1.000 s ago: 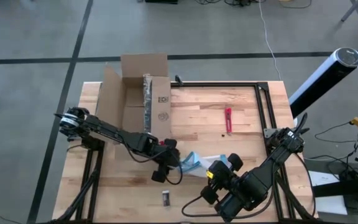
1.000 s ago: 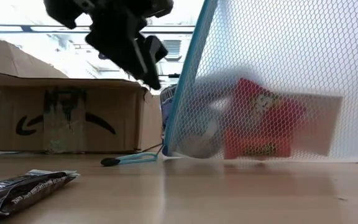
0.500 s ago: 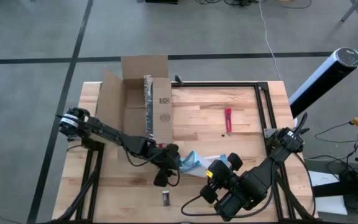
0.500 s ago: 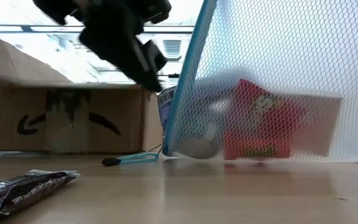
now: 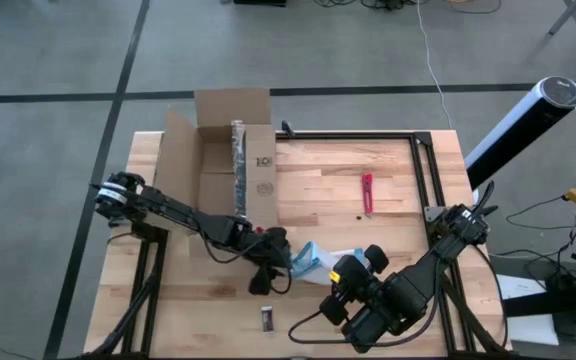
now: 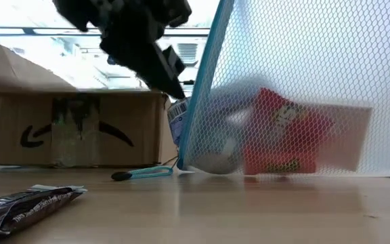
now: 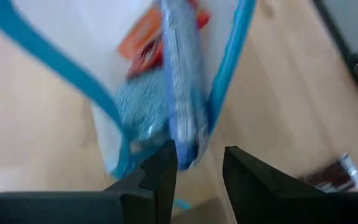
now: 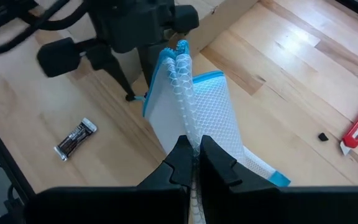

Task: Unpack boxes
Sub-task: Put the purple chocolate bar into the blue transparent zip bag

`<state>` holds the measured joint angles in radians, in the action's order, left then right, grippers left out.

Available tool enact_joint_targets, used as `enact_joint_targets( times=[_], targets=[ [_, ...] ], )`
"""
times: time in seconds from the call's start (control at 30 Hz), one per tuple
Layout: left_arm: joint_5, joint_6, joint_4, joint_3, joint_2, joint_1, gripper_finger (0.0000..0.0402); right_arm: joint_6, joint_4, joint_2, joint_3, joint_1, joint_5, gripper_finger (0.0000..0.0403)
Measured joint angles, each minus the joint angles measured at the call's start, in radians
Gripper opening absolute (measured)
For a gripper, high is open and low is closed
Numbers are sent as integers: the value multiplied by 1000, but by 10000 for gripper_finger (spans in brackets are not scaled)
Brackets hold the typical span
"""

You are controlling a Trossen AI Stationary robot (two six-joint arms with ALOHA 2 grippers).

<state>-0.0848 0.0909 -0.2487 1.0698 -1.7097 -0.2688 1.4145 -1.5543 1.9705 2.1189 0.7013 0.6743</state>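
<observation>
Right pincer [image 8: 193,163] is seen clamped on the white mesh of the pouch [image 8: 194,121], which is held upright on the tabletop [image 5: 398,170] at lower centre of the high view; left pincer [image 7: 197,165] is set at the pouch's blue-edged mouth with fingers apart, nothing gripped, a blue-and-white packet [image 7: 182,81] lying just beyond the fingertips. The box [image 5: 223,160] is placed at upper left of the high view, flaps open, on the tabletop's far left portion, close behind the left arm. Risks are judged as follows: the mesh could slip from the right pincer's thin pinch if the left pincer pulls hard on the contents, dropping the pouch; the red packet [image 6: 279,132] and the rest could spill together if the mouth is tipped further; the left pincer could snag the mesh instead of the packet. The dark wrapped bar [image 5: 267,318] lies near the front edge at lower centre and could be knocked off by a sweep of either arm. The red tool [image 5: 367,192] lies well apart at centre right. Open room is found on the bare wood right of the box and around the tool; the front strip below the pouch is narrow, crowded by both arms.
</observation>
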Motion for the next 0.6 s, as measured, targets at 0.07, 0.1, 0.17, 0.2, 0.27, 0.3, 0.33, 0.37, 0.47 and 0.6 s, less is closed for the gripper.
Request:
enact_joint_targets(
  times=[0.07,0.1,0.17,0.2,0.27,0.3,0.33,0.37,0.47,0.6],
  targets=[
    [6,-11,-5,-20,-1,-1,103,0,0,0,0,0,0,0],
    [7,-12,7,-32,-1,-1,101,0,0,0,0,-1,0,0],
    [8,-14,44,-58,-1,-1,95,0,1,0,0,-2,0,0],
    [9,-16,60,-69,-1,-1,90,0,1,0,0,-2,0,0],
    [9,-17,76,-82,-1,-1,78,0,2,0,0,-3,0,0],
    [9,-15,82,-84,-4,-1,70,0,3,0,0,-4,0,0],
    [9,-12,92,-84,-8,-1,62,0,4,0,0,-4,-1,0],
    [8,-10,101,-85,-11,-1,53,0,4,0,0,-4,-1,0],
    [-3,-1,161,-87,-26,-1,26,0,8,0,0,-8,-1,0],
    [-40,19,250,-87,-59,-1,3,-2,19,0,0,-12,-1,0]
  ],
)
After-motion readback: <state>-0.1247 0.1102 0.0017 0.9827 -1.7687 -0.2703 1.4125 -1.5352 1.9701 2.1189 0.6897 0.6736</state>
